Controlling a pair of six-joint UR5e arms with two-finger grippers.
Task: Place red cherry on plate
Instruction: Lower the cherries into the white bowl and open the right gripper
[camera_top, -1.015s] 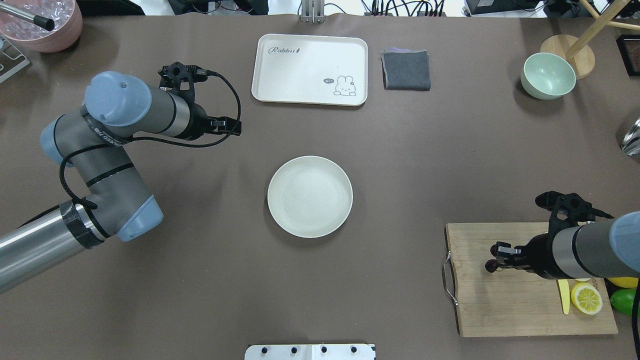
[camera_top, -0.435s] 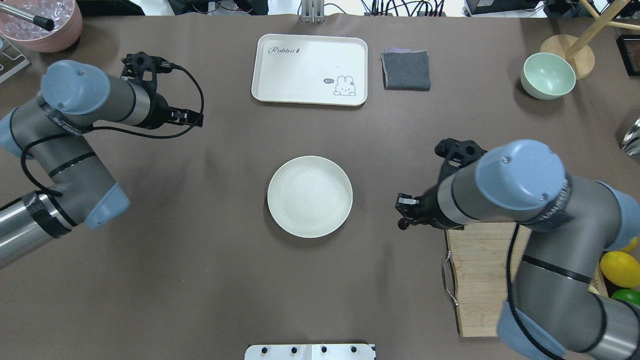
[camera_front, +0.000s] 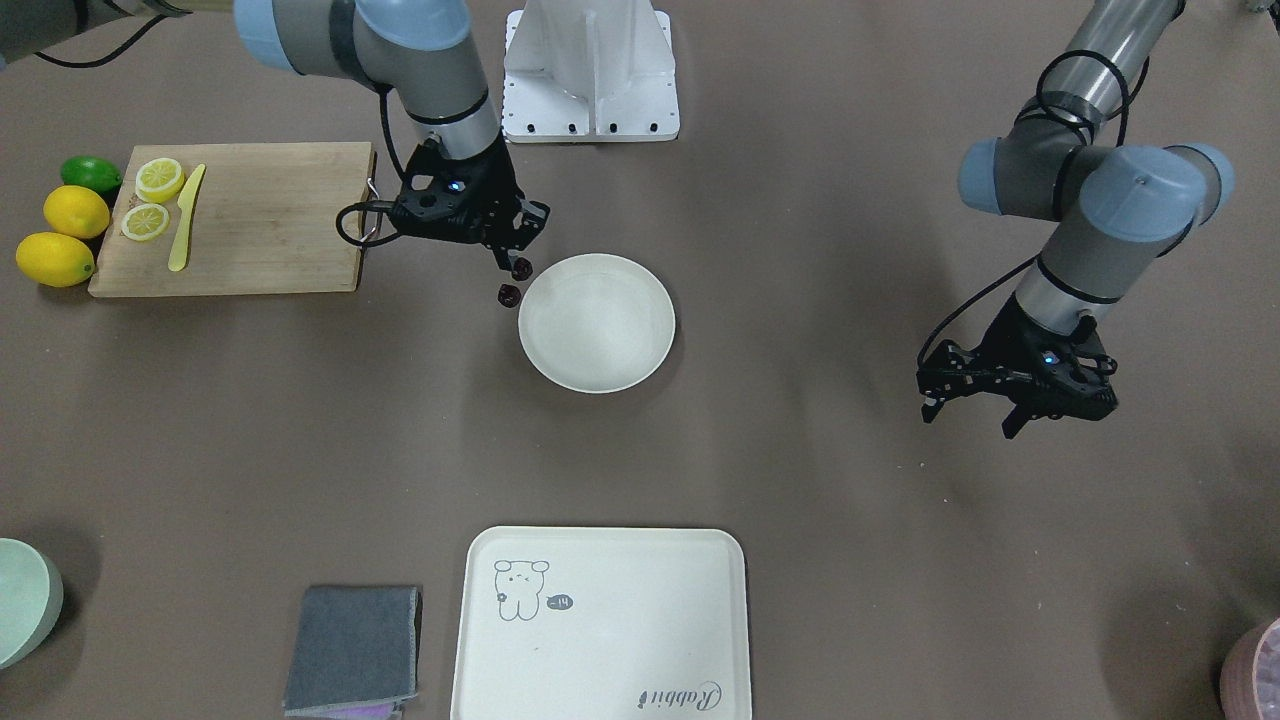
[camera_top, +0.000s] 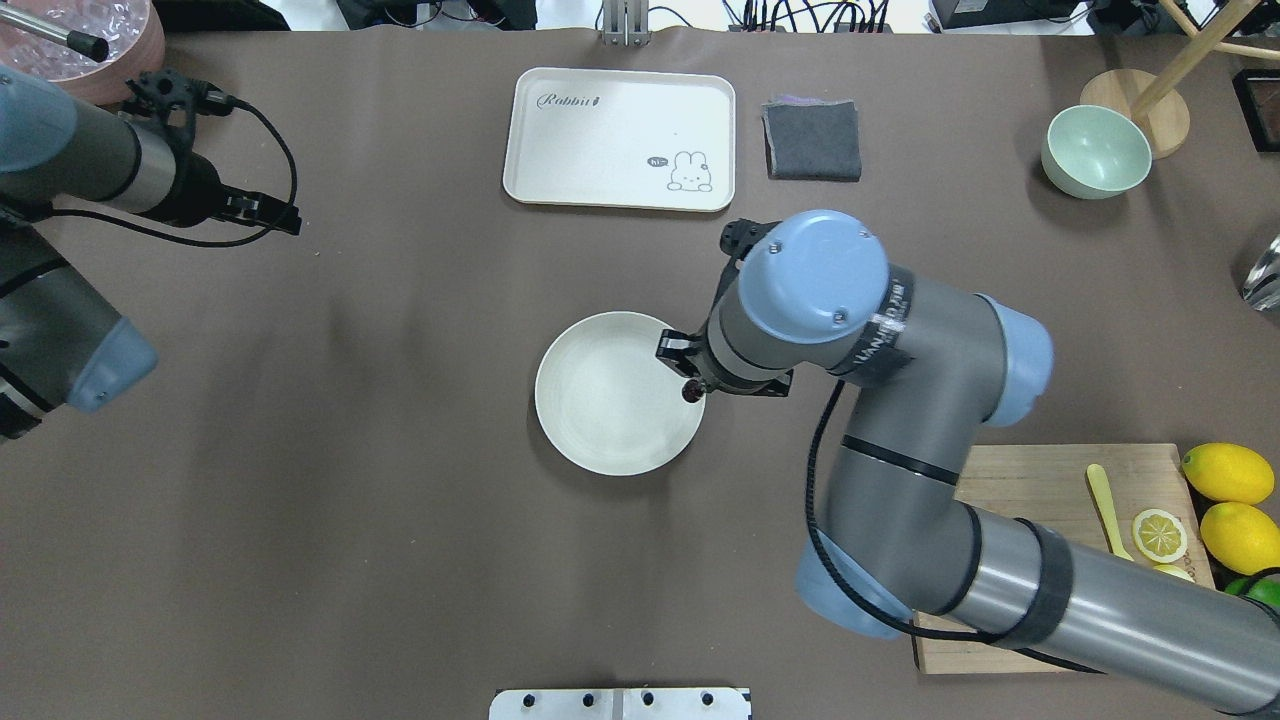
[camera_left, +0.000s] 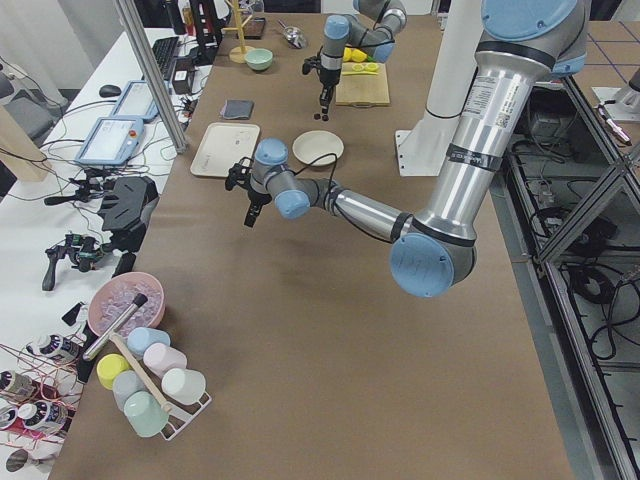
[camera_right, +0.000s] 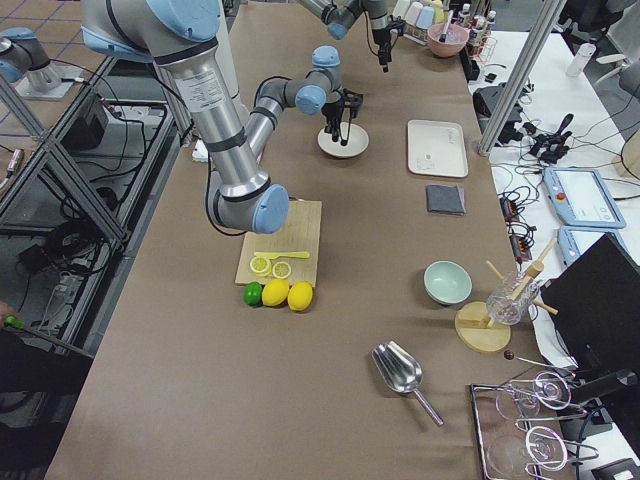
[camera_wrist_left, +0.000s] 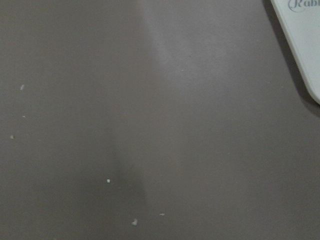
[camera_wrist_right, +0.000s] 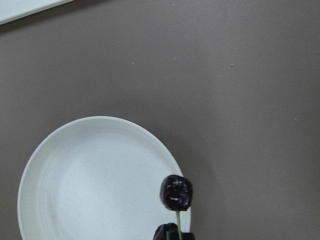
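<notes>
The right gripper (camera_front: 511, 260) pinches the tiny dark red cherry pair (camera_wrist_right: 176, 192) by the stem. It hangs straight down over the round cream plate (camera_top: 600, 440), at its rim (bare brown table (camera_top: 400, 560) all around). The left gripper (camera_top: 285, 215) has its jaws apart.

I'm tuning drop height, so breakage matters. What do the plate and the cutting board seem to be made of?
The plate is cream, matte, faintly speckled, with no sharp glare: probably plastic or fibre composite, though ceramic can't be ruled out. The cutting board is pale wood or bamboo, showing lengthwise grain.
</notes>
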